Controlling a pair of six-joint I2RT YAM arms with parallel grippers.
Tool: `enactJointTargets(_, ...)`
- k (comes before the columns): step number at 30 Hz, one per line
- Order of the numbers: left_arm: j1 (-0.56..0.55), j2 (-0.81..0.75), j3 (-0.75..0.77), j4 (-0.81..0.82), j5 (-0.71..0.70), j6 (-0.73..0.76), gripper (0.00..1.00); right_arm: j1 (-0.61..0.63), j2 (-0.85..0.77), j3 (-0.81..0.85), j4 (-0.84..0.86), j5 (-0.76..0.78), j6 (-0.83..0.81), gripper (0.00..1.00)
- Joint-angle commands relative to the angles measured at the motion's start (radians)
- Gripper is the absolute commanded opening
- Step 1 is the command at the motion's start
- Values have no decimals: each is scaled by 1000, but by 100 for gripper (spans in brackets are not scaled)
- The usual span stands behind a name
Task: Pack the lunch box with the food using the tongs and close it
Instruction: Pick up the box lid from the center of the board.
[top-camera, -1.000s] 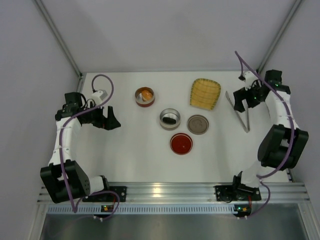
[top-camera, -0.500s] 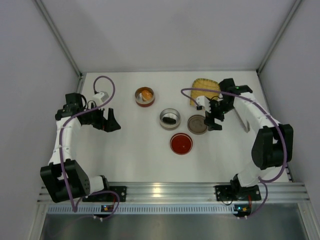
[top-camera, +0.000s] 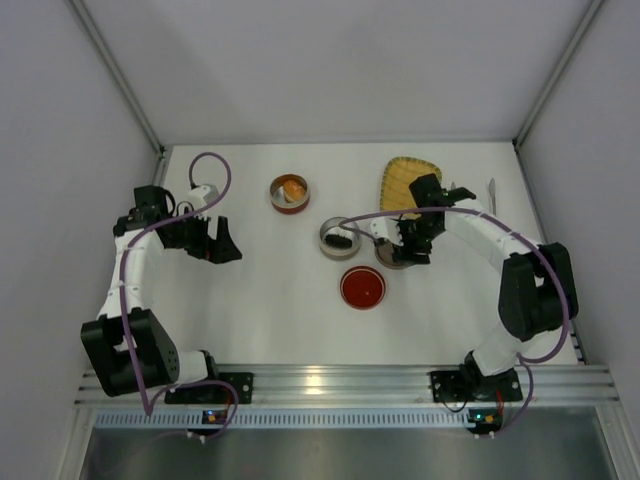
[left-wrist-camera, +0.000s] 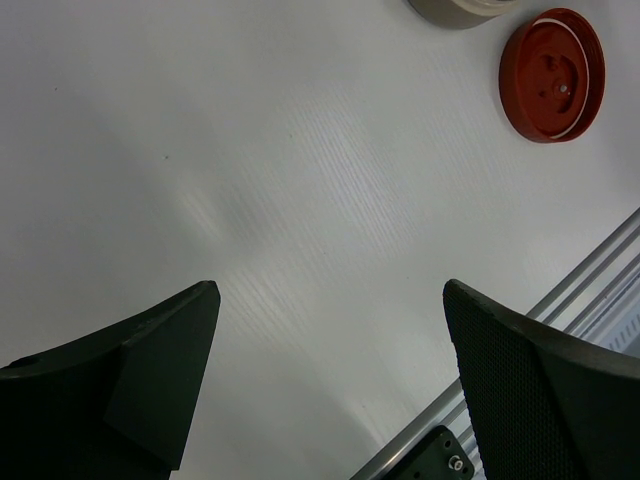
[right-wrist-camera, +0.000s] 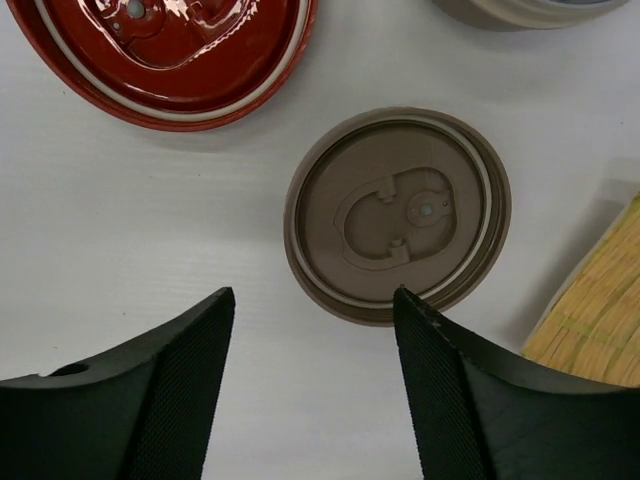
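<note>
The right gripper (right-wrist-camera: 312, 295) hangs over the brown lid (right-wrist-camera: 398, 215) at the centre of the top view, fingers apart and empty. The left gripper (left-wrist-camera: 330, 287), at the left, is spread wide and holds nothing. The orange chunk (top-camera: 293, 188) sits in the red-brown tin (top-camera: 273, 193) at upper centre, and the black piece (top-camera: 340, 240) in the silver tin (top-camera: 325, 230) just left of the lid. The tongs (top-camera: 491, 187) show only as a sliver at the right. Taking the lid looks like the step. Centre over it, descend level and pinch the rim, without nudging the red lid (right-wrist-camera: 170, 50) or the yellow tray (right-wrist-camera: 598, 310).
</note>
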Motion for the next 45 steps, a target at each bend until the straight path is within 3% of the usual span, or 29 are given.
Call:
enactJointTargets(1,3,7,-7,42,20,18,98,31,30,-28,79,15,-34,60)
enactJointTargets(5,3,18,-18,48,22,20,98,40,56,-52,101,31,-48,52)
enactJointTargets(23,3,23,-47,62,8,21,98,78,133,-124,171,87,-50,33)
enactJointTargets(32,3,20,-46,67,20,0,98,104,110,-215,222,110,-41,28)
enactJointTargets(45,3,1,-52,68,14,-12,98,112,52,-235,208,94,-13,31)
